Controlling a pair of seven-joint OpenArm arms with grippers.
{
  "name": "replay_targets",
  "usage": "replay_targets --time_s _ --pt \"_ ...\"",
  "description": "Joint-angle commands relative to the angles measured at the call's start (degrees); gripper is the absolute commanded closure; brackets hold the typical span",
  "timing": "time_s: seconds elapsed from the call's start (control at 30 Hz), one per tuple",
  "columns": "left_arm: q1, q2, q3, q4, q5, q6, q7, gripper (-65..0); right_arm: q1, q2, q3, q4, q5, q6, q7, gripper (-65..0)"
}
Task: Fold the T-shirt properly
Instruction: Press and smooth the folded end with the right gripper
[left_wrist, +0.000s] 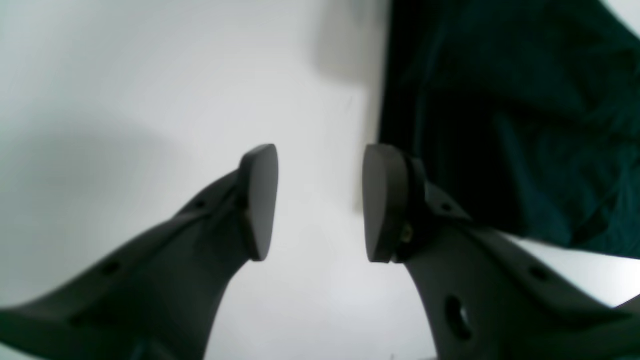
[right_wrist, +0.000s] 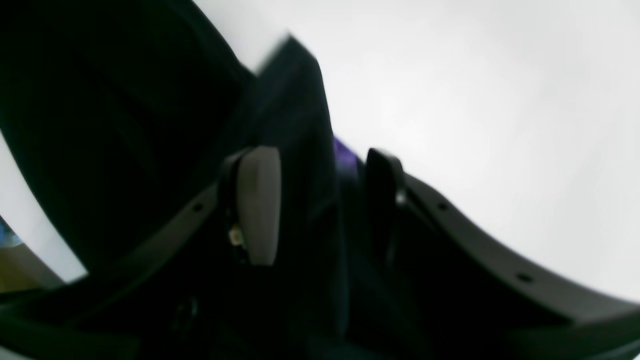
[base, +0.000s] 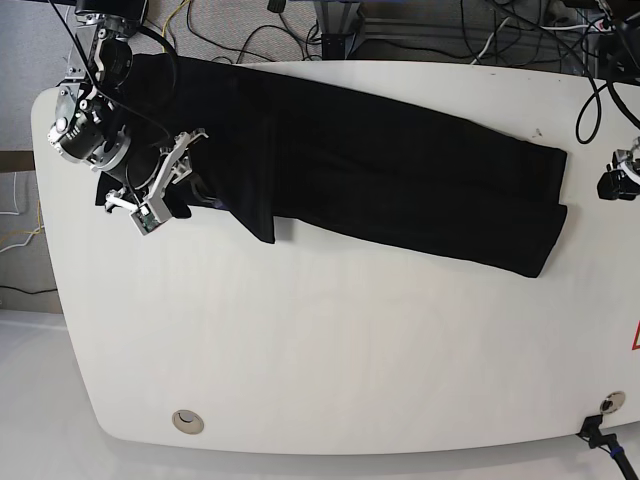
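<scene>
Nearest you, the white counter (base: 330, 370) lies smooth and matte, with a small round fitting (base: 185, 421) set in its near left corner. Beyond it the T-shirt (base: 400, 185) stretches as a long, narrow black band from the far left toward the right edge, soft cloth, lightly rumpled, with a flap hanging down at its left part; it looks already folded lengthwise. Your left claw (left_wrist: 320, 202) at the right edge of the counter has its flat grey pads apart with nothing between them, bare counter below and the shirt's edge just beside one pad. Your right claw (right_wrist: 320, 205) at the far left has dark cloth below its open pads, a sliver of purple print showing, but it holds nothing. You seem to be at the crosswise fold: next, the left claw likely needs to take the right end so that both ends can be brought together without dragging the layers askew.
</scene>
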Motion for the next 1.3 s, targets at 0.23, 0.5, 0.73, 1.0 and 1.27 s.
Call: replay_targets --time_s 0.23,0.5,0.73,1.0,1.27 --pt "-0.8 -1.8 -0.4 2.3 -1.1 -0.2 -1.0 -26.0 -0.7 -0.9 4.8 0.7 -0.1 -3.5 2.8 -27.5" --pt "-0.9 -1.8 -0.4 2.3 -1.1 -0.2 -1.0 -26.0 2.2 -1.6 4.7 -2.2 -14.0 -3.4 4.8 -48.7" --pt "-0.7 -1.8 -0.4 4.1 -1.1 -0.2 -1.1 -26.0 6.4 -0.9 4.7 -13.8 -23.7 -1.4 10.6 -48.4" --pt "-0.8 -1.8 -0.4 4.3 -1.1 -0.2 -1.1 -26.0 8.4 -0.3 4.8 -20.0 -26.1 1.0 11.4 -48.4" --pt "-0.8 -1.8 -0.4 4.3 -1.0 -0.2 -1.2 -26.0 7.7 -0.3 4.8 -23.8 -26.1 1.0 14.1 -48.4"
